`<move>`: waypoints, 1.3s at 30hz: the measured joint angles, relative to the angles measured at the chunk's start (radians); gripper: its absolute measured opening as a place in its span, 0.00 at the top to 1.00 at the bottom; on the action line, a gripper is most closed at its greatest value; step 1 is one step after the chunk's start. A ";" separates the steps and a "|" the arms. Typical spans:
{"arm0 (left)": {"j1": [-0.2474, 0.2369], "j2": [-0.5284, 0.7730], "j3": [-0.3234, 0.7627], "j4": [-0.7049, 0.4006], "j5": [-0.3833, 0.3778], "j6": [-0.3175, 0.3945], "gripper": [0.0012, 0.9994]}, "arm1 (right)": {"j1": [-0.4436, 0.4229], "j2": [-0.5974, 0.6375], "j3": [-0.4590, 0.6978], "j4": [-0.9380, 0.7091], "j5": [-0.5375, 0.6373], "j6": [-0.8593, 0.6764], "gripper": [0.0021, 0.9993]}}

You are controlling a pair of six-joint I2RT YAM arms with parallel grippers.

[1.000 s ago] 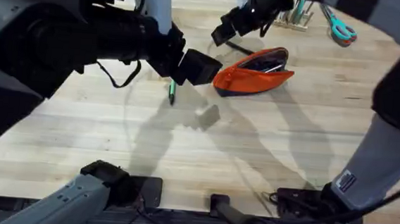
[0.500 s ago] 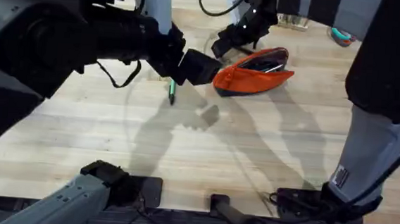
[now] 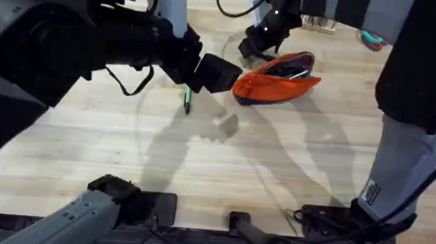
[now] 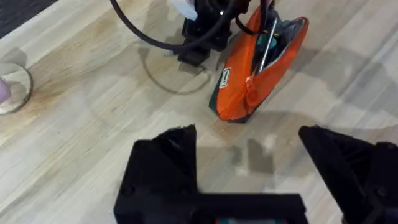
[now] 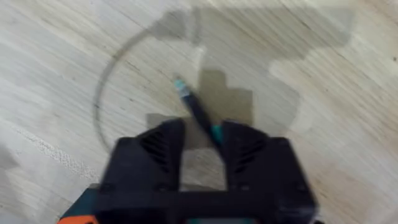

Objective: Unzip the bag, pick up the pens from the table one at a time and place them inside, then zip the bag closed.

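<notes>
My right claw reaching for the black pen beside the open bag

My right gripper (image 5: 202,149) straddles the black pen (image 5: 198,115) on the table (image 3: 276,164), fingers parted and nothing held; my left gripper (image 4: 249,155) hangs open near the bag (image 3: 276,78). Closing off-center could roll the pen away. I count two pens outside the bag, this one and a green pen (image 3: 187,98), plus one bag.
</notes>
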 joint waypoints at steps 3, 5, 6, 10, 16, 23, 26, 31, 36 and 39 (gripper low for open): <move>0.000 0.000 0.000 0.000 0.000 0.000 0.01 | -0.001 0.001 0.001 0.009 0.009 -0.002 0.91; 0.000 0.000 0.000 0.000 0.000 0.000 0.01 | -0.003 0.002 0.001 0.015 0.010 -0.001 0.96; 0.000 0.000 0.000 0.000 0.000 0.000 0.01 | -0.004 0.002 0.001 0.016 0.010 -0.001 0.97; 0.000 0.000 0.000 0.000 0.000 0.000 0.01 | -0.004 0.004 0.001 0.036 0.011 -0.001 0.97; 0.000 0.000 0.000 0.000 0.000 0.000 0.01 | -0.004 0.021 0.038 0.046 0.011 -0.001 0.97; 0.000 0.000 0.000 0.000 0.000 0.000 0.01 | -0.004 0.024 0.166 0.045 0.011 -0.001 0.97; 0.000 0.000 0.000 0.000 0.000 0.000 0.01 | -0.004 0.017 0.208 0.044 0.011 -0.001 0.97; 0.000 0.000 0.000 0.000 0.000 0.000 0.01 | -0.004 -0.009 0.234 -0.002 0.011 -0.001 0.97; 0.000 0.000 0.000 0.000 0.000 0.000 0.01 | -0.004 -0.023 0.237 -0.016 0.010 -0.001 0.97; 0.000 0.000 0.000 0.000 0.000 0.000 0.01 | -0.004 -0.024 0.237 -0.030 0.010 -0.027 0.97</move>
